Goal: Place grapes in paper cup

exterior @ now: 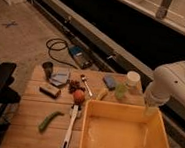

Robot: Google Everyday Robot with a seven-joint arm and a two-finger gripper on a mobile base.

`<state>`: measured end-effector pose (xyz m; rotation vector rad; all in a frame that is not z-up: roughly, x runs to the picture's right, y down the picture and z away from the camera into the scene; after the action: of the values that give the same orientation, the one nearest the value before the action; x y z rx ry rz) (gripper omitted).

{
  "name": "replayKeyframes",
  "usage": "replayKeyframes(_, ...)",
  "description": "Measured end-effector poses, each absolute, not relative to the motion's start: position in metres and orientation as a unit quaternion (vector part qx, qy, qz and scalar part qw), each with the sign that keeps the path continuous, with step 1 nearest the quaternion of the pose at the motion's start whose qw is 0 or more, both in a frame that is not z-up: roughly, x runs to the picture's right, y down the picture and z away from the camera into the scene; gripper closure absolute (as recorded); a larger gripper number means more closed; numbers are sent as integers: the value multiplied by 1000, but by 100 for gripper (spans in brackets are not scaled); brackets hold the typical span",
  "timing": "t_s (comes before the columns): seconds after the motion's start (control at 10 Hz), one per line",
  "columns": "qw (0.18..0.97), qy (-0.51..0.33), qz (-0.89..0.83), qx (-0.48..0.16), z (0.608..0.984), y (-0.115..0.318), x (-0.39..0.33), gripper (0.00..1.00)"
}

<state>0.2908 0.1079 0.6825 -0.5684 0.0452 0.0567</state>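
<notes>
1. The grapes [74,85] are lying as a small, dark red-purple cluster of round berries near the middle of the wooden surface [27,129].
2. An orange-red tomato [78,97] is sitting just in front of the cluster. It is so close that I cannot tell whether the two are touching.
3. The paper cup [132,79] is standing upright near the far edge of the surface, well to the right of the grapes. It is whitish, and its wide round rim is facing up.
4. Several things are lying between the grapes and the cup:
   - a spoon [85,81] just beside the berries
   - a yellowish piece [102,93]
   - a blue sponge [109,81]
   - a green lump [120,92] sitting right in front of the cup
5. To the left of the grapes, a dark grey cup [48,68] is standing near a blue-grey packet [60,77] and a brown block [50,90].
6. Nearer the front, a green pod [49,120] is lying beside a white long-handled utensil [69,131].
7. A yellow bin [165,147] is taking up the right front of the surface.
8. The tool [148,115] is hanging from the white arm [171,85] over the bin's far right corner, near the cup and well apart from the grapes. Its jaws are standing wide apart and are holding nothing.
</notes>
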Motion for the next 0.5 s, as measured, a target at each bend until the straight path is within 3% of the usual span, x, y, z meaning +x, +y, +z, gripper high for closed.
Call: replayKeyframes(0.5, 971, 19, -17, -240, 678, 80, 278, 35)
